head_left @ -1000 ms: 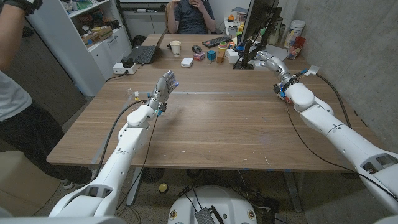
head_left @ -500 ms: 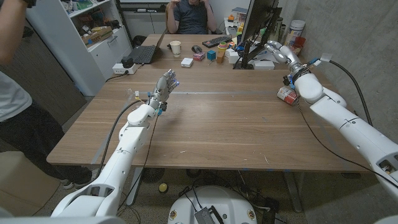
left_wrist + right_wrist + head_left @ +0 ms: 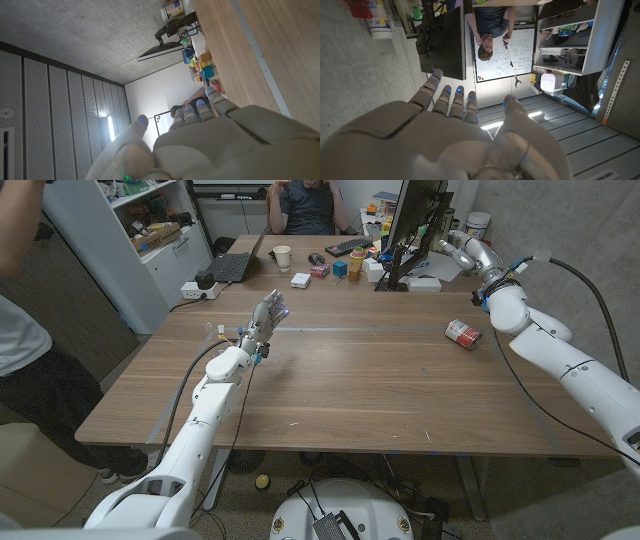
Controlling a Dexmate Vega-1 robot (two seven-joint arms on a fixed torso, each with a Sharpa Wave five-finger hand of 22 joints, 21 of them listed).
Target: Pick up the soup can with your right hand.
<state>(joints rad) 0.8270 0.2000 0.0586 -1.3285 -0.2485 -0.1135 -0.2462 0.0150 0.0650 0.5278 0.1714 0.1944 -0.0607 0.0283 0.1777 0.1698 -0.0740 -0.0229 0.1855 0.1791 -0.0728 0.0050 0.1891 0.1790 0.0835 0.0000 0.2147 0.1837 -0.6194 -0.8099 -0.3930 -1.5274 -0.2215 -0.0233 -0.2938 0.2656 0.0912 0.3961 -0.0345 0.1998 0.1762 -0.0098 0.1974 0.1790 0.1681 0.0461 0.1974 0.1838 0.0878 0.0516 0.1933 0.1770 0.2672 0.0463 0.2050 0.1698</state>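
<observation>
Reaching in from the near left corner, the left arm carries the left hand over the middle-left of the desk, raised with fingers straight and slightly apart, holding nothing. Farther across, near the right edge of the desk, the soup can lies on its side, red label with a pale end facing roughly toward the robot. Beyond and above it, the right hand is lifted well clear of the can, up by the monitor; the right wrist view shows its fingers extended and spread with nothing in them.

The can looks like a rigid metal cylinder, probably fairly heavy if full, with a smooth label that could slip. Lying down, it is likely to roll if nudged along the desk, so a grasp from above across its round body, thumb on one side and fingers on the other, near the middle of its length, seems safest. At the back of the desk sit a paper cup, a laptop and small boxes, with a person seated behind
</observation>
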